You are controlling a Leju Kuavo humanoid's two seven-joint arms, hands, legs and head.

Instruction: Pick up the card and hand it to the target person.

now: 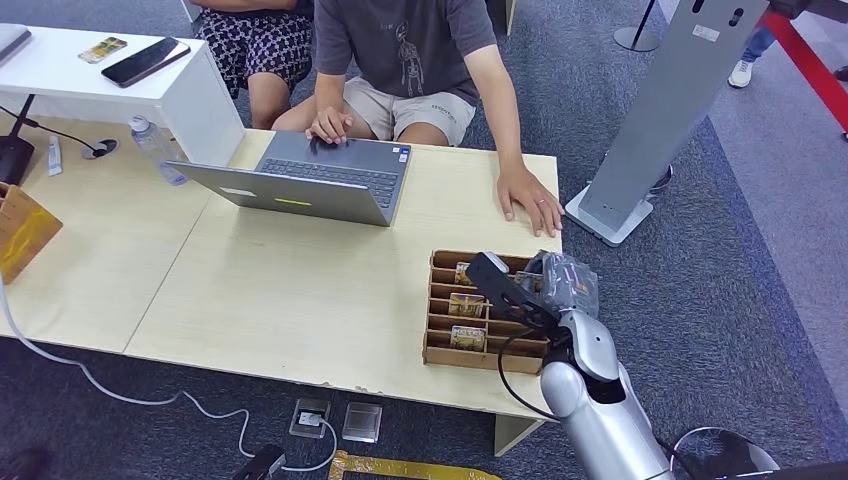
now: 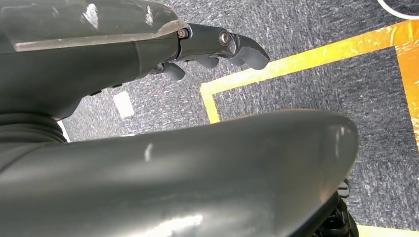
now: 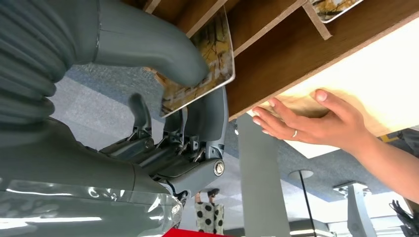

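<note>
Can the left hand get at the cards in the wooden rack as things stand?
Probably not: the left hand hangs over the carpet with nothing in it, away from the wooden rack. The right hand already grips a card there.

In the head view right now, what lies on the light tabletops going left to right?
Phone → water bottle → laptop → wooden card rack → person's flat hand → robot's right hand at the rack, pinching a card.

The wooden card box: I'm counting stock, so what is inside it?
The wooden card box holds picture cards standing in its slots. The right hand pinches one card and covers the box's far-right slots, hiding their contents.
</note>
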